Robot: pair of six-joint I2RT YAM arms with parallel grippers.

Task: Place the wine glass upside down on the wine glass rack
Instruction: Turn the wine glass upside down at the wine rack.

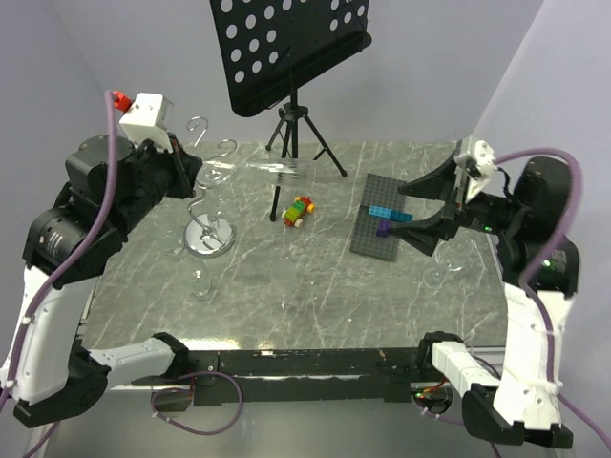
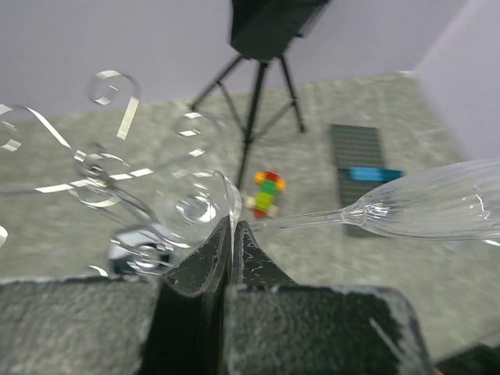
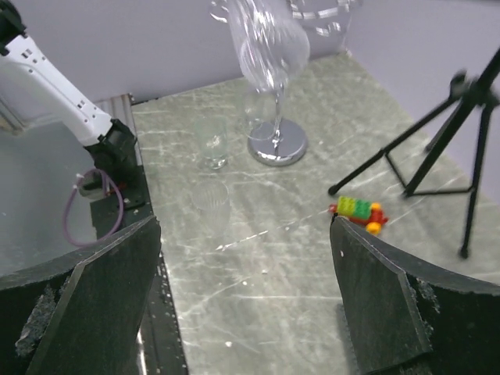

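My left gripper (image 1: 198,177) is shut on the edge of the round foot of a clear wine glass (image 1: 279,171) and holds it on its side in the air. In the left wrist view (image 2: 232,223) the stem runs right to the ribbed bowl (image 2: 437,207). The chrome wine glass rack (image 1: 208,239) stands just beside and below the gripper, and its curled hooks (image 2: 109,86) lie left of the glass foot. The held glass (image 3: 269,43) and the rack's round base (image 3: 277,148) also show in the right wrist view. My right gripper (image 1: 417,210) is wide open and empty over the right side of the table.
A black tripod music stand (image 1: 291,57) stands at the back. A small toy of coloured bricks (image 1: 299,212) and a grey baseplate (image 1: 377,243) with blue and purple bricks lie mid-table. Clear glasses (image 1: 441,274) stand near the rack (image 1: 200,281) and below my right gripper.
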